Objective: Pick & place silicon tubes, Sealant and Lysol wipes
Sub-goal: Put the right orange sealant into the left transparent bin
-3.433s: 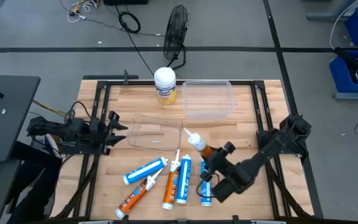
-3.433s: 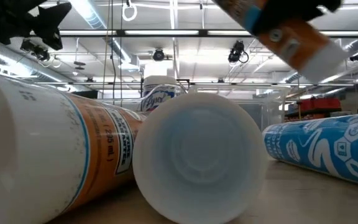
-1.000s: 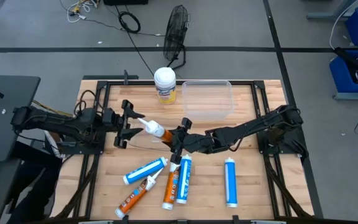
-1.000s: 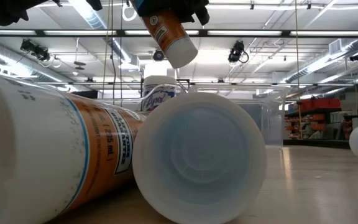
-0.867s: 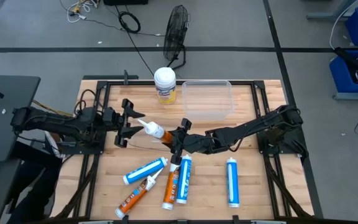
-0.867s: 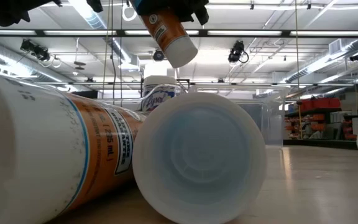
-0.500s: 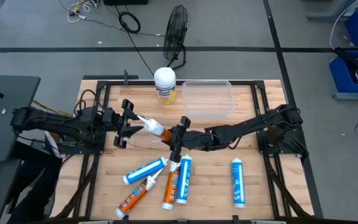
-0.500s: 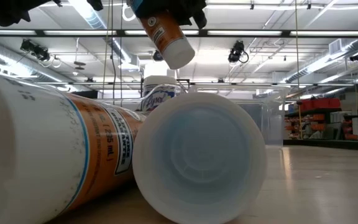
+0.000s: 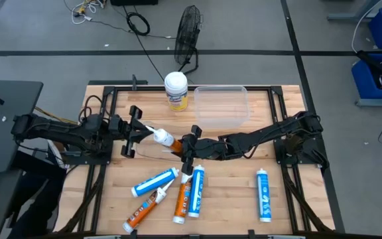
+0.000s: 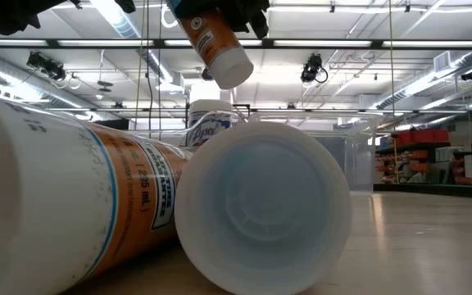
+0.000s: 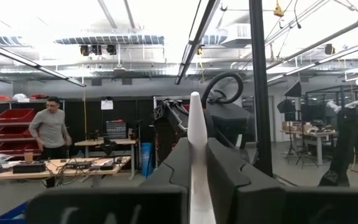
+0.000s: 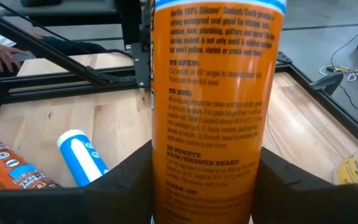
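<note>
An orange sealant cartridge (image 9: 171,141) with a white nozzle (image 9: 152,131) hangs in the air between my two grippers, above the table's middle. My right gripper (image 9: 188,149) is shut on its body. My left gripper (image 9: 138,129) is shut on its nozzle (image 11: 197,149). In the low view its white base end (image 10: 225,72) points down and toward the near side. The Lysol wipes canister (image 9: 176,90) stands upright on its base at the far edge. Several blue and orange cartridges (image 9: 178,192) lie on their sides near the front. My left gripper pinches the cartridge's white nozzle (image 11: 197,180) between its two fingers (image 11: 232,177), coming level from the table's left, across the nozzle. My right gripper pinches the orange body (image 12: 213,155) between its two fingers (image 12: 135,180), level from the table's right, across the cartridge. The cartridge is lifted clear and tilted.
A clear plastic bin (image 9: 221,105) sits at the far middle, beside the canister. A clear flat lid (image 9: 164,143) lies under the held cartridge. A lone blue cartridge (image 9: 264,194) lies at the front right. A fan (image 9: 189,33) stands beyond the far edge.
The lone blue cartridge has rolled along the table toward the right edge. My right gripper has carried the orange cartridge a little toward the far left, bringing its nozzle nearer my left gripper.
</note>
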